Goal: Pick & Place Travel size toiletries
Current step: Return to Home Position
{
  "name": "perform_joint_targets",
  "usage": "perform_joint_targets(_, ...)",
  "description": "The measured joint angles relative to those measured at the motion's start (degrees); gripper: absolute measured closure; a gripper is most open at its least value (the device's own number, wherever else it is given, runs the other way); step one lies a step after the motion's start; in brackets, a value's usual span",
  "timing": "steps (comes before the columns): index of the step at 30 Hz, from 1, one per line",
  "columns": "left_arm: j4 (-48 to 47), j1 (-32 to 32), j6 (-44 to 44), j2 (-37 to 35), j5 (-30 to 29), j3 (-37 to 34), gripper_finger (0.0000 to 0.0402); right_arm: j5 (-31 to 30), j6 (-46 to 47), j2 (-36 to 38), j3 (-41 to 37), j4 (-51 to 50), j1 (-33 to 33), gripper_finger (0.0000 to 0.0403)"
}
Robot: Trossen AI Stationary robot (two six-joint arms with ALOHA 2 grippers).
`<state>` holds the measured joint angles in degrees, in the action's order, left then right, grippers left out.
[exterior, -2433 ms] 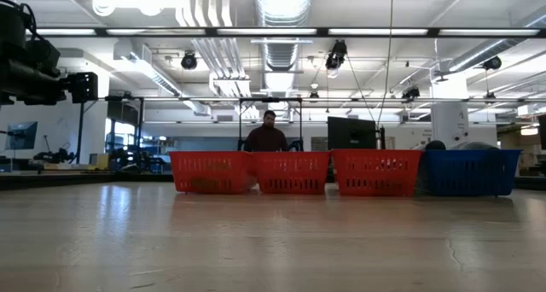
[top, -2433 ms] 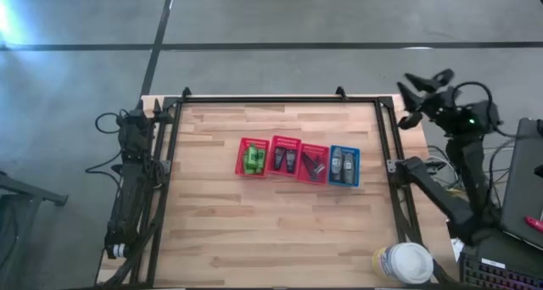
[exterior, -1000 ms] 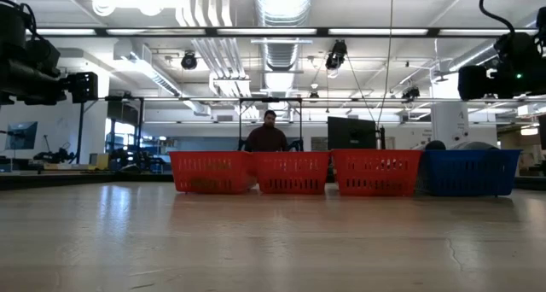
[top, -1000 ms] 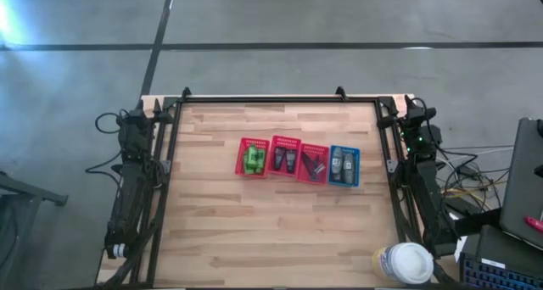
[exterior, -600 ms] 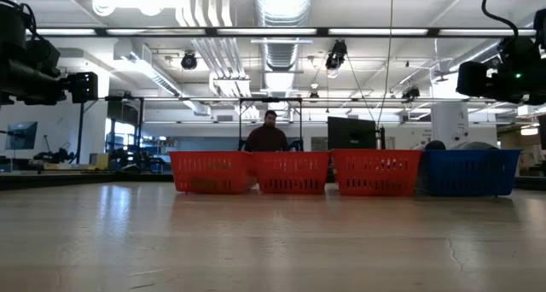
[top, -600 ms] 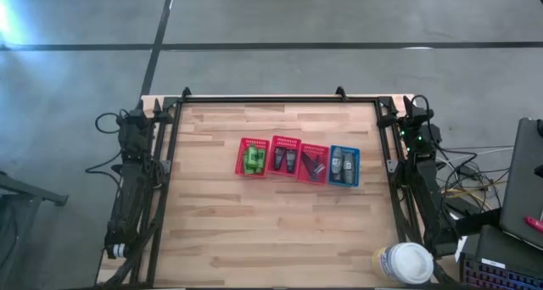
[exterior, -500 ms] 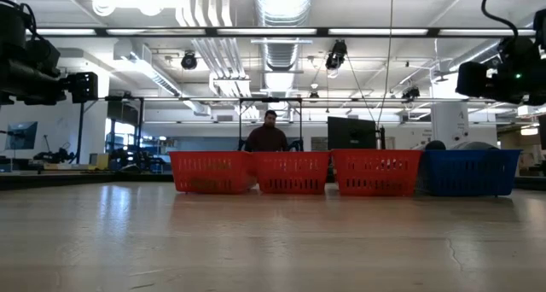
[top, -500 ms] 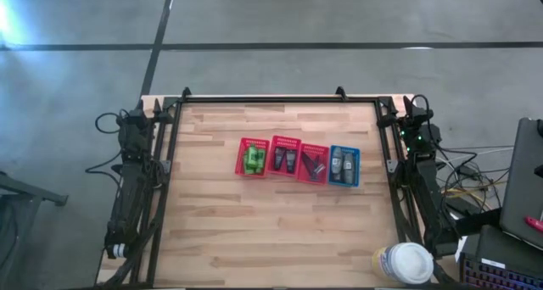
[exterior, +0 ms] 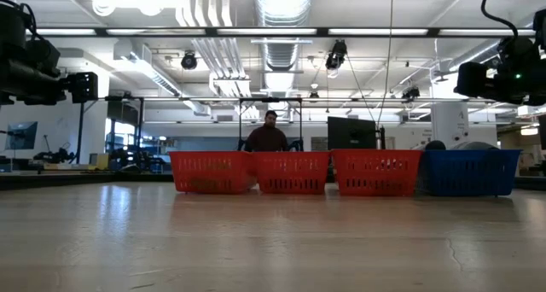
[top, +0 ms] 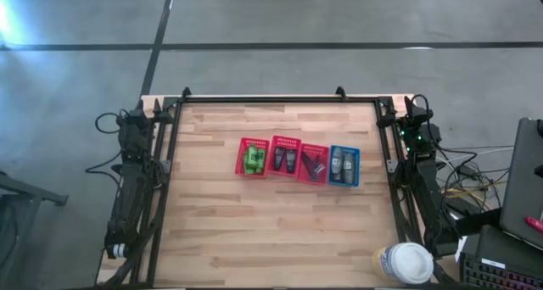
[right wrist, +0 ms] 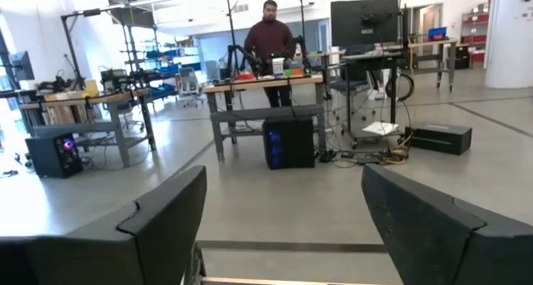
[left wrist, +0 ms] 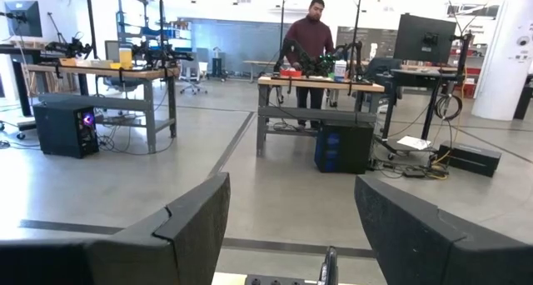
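The travel size toiletries lie in four small baskets in a row at mid-table. Green bottles (top: 252,158) fill the left red basket (top: 242,146). Dark tubes (top: 284,158) lie in the second basket and black razors (top: 313,164) in the third. Grey tubes (top: 343,165) lie in the blue basket (top: 356,154). My left gripper (left wrist: 291,227) is folded back at the table's left edge (top: 134,125). It is open, with nothing between its fingers. My right gripper (right wrist: 283,227) sits at the right edge (top: 414,119) and is also open with nothing in it. Both are far from the baskets.
A large white round-lidded container (top: 405,263) stands at the table's near right corner. A black frame (top: 263,99) runs round the table's edges. A person (exterior: 269,137) stands at a bench in the room beyond the far edge. Bare wood lies in front of and behind the baskets.
My right arm has swung in from beyond the table's right edge and folded down along that edge. Over the last second it has hardly moved. The baskets and their contents have stayed put.
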<state>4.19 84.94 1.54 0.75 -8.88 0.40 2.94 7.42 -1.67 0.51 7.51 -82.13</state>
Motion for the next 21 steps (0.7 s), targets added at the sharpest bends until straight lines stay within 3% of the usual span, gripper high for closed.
perform_joint_targets(14,0.00,0.00,-0.01,0.00,0.00,0.01,0.0138,-0.01,0.00,0.00,0.00,0.00,0.00,0.0045)
perform_joint_targets(21,0.00,-0.02,-0.01,0.01,0.00,0.00,0.0138,-0.02,0.00,0.00,0.00,0.00,0.00,0.0050)
